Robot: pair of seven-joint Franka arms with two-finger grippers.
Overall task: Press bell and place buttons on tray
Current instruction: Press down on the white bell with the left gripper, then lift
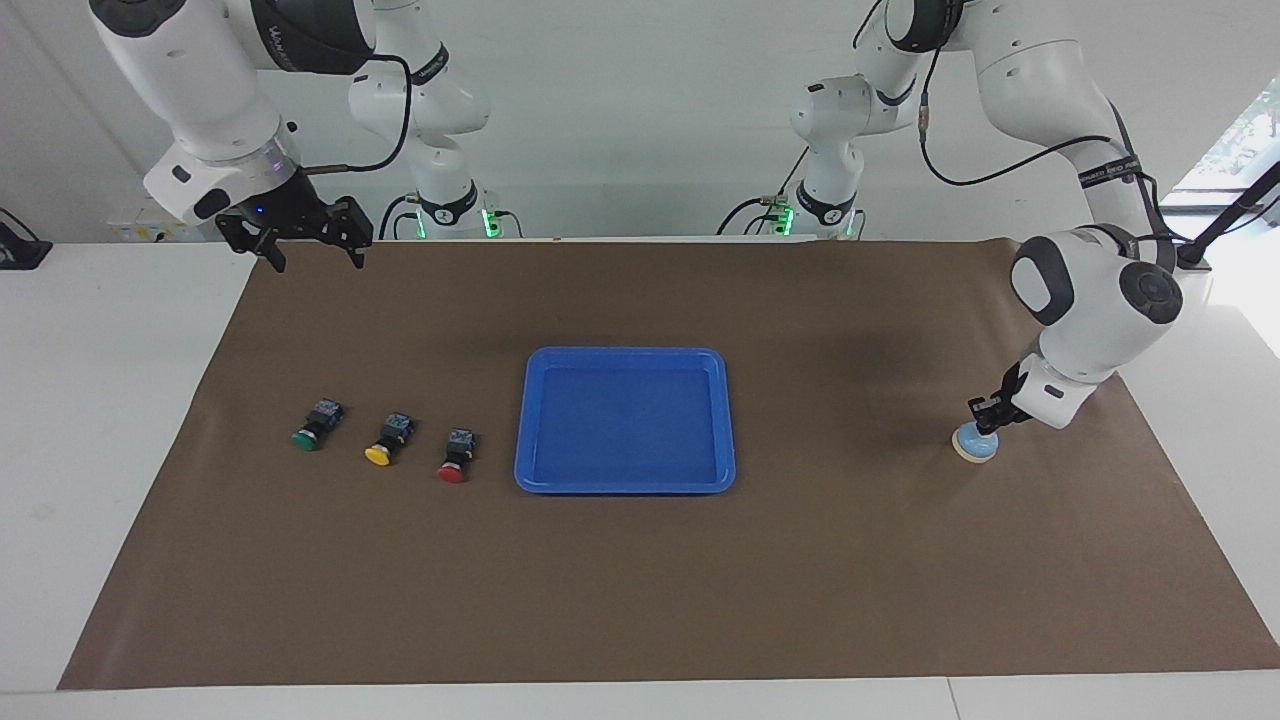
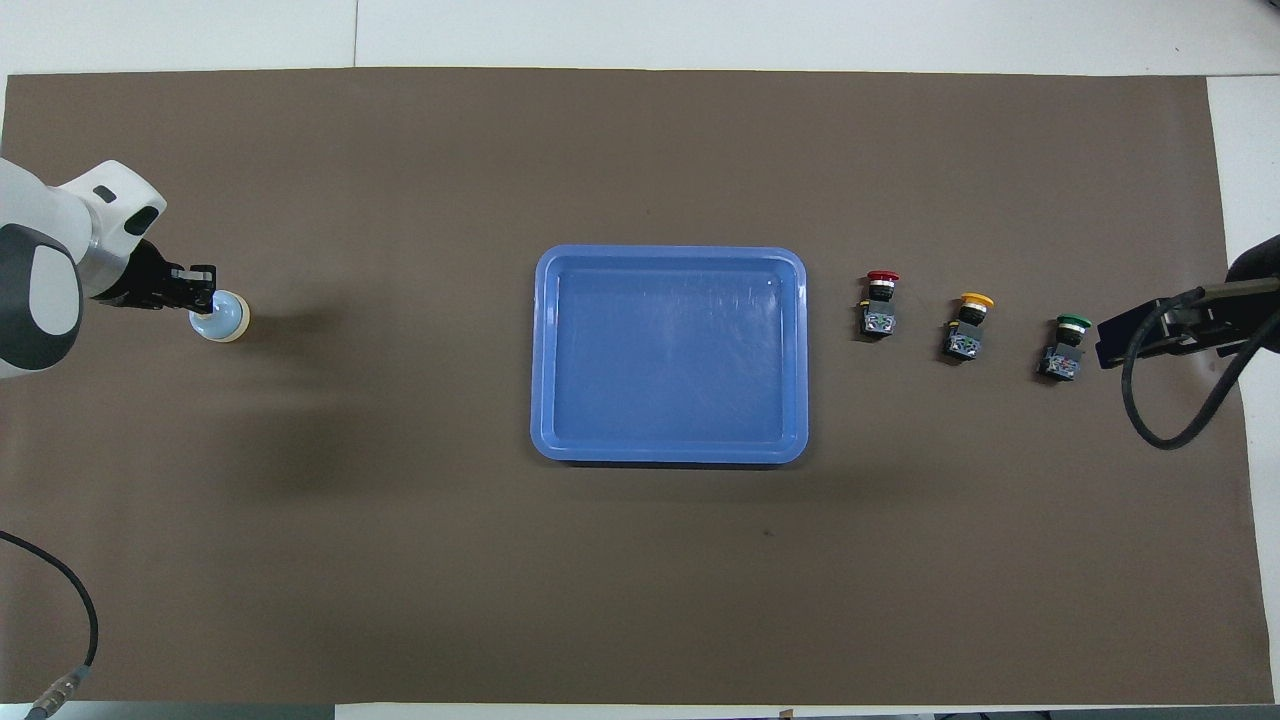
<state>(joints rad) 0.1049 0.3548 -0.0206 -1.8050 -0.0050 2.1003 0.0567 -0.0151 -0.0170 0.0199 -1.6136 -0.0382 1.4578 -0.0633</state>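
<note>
Right up by the robots, the right gripper waits in the air over the brown paper sheet near its edge at the right arm's end of the table, fingers spread wide and holding nothing.

Further out, the action: the left gripper is down on the small light-blue dome bell with the cream base rim, at the left arm's end of the table. Its fingers are pinched together, tips meeting, right on top of the dome where the knob sits; the knob itself is hidden under them.

About level with the bell, mid-table, lies the flat rectangular blue plastic tray with rounded corners, with nothing in it.

Beside the tray, toward the right arm's end, three black-bodied push-button switches lie tipped over in a row, caps pointing away from the robots: the red-capped button closest to the tray, then the yellow-capped button, then the green-capped button.
</note>
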